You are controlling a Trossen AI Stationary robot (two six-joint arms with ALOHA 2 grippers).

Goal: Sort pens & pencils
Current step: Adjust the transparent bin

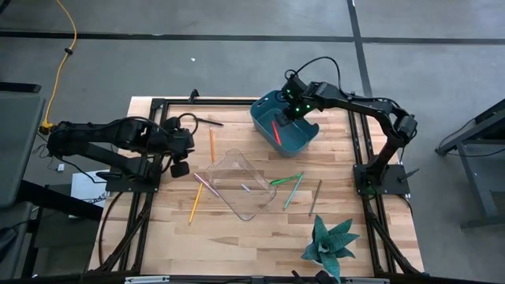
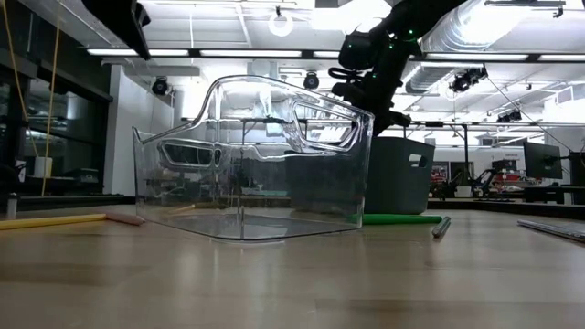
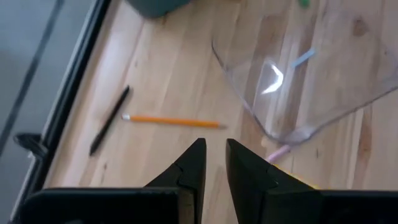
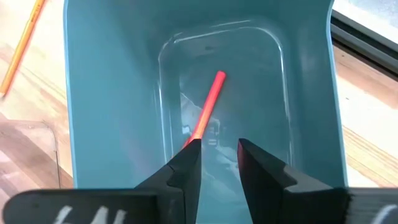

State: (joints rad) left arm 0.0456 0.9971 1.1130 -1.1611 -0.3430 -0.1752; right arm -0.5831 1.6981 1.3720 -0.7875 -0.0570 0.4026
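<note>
Red pen [image 4: 207, 107] inside teal bin [image 4: 106, 81], walls close

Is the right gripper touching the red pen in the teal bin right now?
Apart. The right wrist view shows the red pen lying on the floor of the teal bin, with the right gripper above it, fingers parted and nothing between them.

A spiky teal artificial plant [image 1: 326, 244] stands at the light wooden table's [image 1: 237, 244] near edge; a yellow cable [image 1: 61, 55] trails across the grey floor
</note>
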